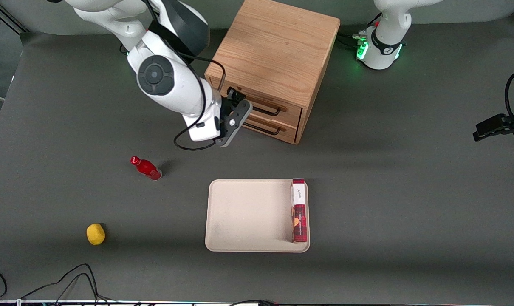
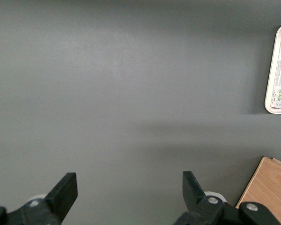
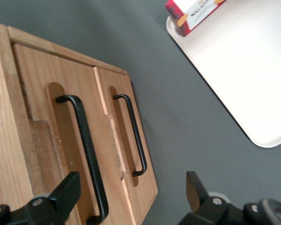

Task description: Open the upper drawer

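Observation:
The oak cabinet [image 1: 278, 46] stands near the back of the table, and both of its drawers look shut. The upper drawer [image 1: 282, 104] has a black wire handle [image 1: 267, 111]. The lower drawer [image 1: 282, 127] sits under it with a matching handle [image 1: 263, 129]. My right gripper [image 1: 242, 107] is open and empty. It hovers just in front of the drawer fronts, at the working arm's end of the handles, and touches nothing. In the right wrist view the upper drawer's handle [image 3: 86, 154] lies close to one fingertip [image 3: 68, 185] of the gripper [image 3: 131, 183], and the lower handle [image 3: 133, 136] is beside it.
A beige tray [image 1: 244, 212] lies nearer the front camera, with a red box [image 1: 299, 210] on its edge. A red bottle [image 1: 146, 168] and a yellow object [image 1: 95, 233] lie toward the working arm's end. Cables run along the front edge.

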Controlling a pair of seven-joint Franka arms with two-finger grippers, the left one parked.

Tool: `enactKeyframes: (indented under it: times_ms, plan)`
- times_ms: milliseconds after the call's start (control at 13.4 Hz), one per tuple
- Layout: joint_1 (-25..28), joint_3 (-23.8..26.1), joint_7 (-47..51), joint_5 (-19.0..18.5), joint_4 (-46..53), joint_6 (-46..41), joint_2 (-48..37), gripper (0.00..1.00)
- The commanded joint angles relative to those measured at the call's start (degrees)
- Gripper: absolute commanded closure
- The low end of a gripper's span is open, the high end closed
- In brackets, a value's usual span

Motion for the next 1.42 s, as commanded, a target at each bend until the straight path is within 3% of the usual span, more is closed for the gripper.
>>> enactKeyframes:
  times_ms: [0, 449, 1346]
  plan:
    - [2.62, -0.21, -3.22, -0.9, -0.02, -0.43, 0.57, 0.0]
    - [5.0, -0.21, -7.63, -6.8, -0.9, -0.26, 1.09, 0.0]
    - [6.58, -0.21, -6.66, -6.72, -2.31, 4.66, 4.61, 0.0]
